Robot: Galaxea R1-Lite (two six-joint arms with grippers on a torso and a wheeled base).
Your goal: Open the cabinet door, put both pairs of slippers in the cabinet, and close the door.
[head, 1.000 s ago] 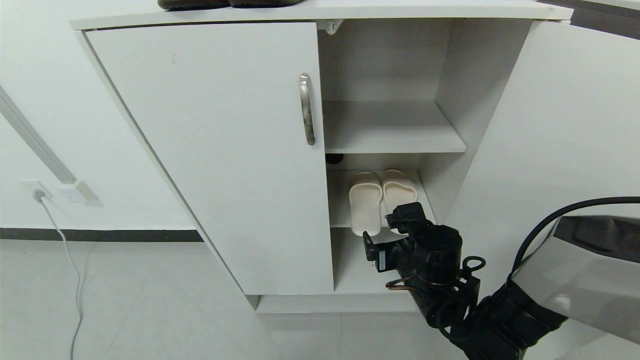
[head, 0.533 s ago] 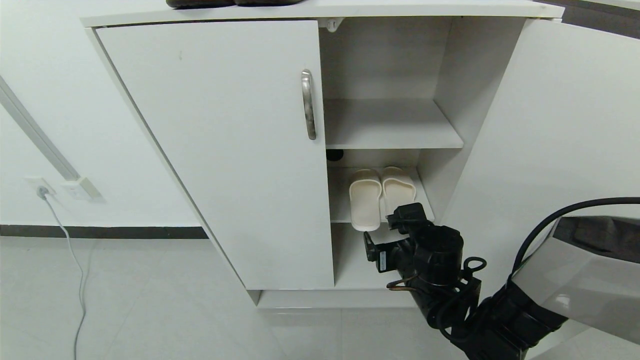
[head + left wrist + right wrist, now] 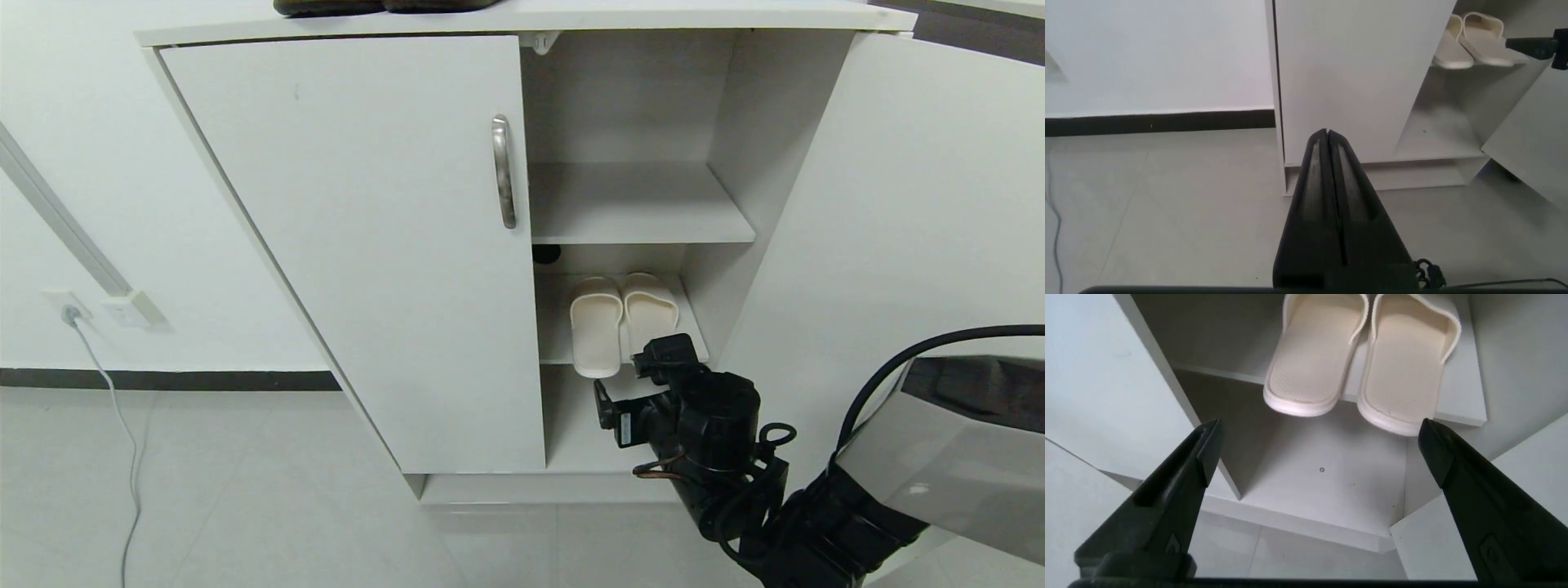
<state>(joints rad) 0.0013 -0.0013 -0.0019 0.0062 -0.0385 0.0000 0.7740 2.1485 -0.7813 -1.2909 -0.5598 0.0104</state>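
Hanging wide open outside the cabinet (image 3: 637, 204), the right gripper (image 3: 633, 377) has the cream slippers (image 3: 596, 327) at its twelve o'clock, their ends overhanging the middle shelf. A careless sweep could knock them off. The left gripper (image 3: 1327, 163) is pressed closed, empty. The dark slippers (image 3: 384, 5) lie on top.

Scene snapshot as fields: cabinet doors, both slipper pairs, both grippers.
cabinet: white cabinet; left door shut, with metal bar handle; right door swung open
cream pair: cream foam slippers side by side on the middle shelf, near ends overhanging its front edge
dark pair: dark slippers on the cabinet top, not yet inside
right gripper: open, empty, in front of the open side, just below the cream pair
left gripper: shut, empty, low over the floor, facing the cabinet
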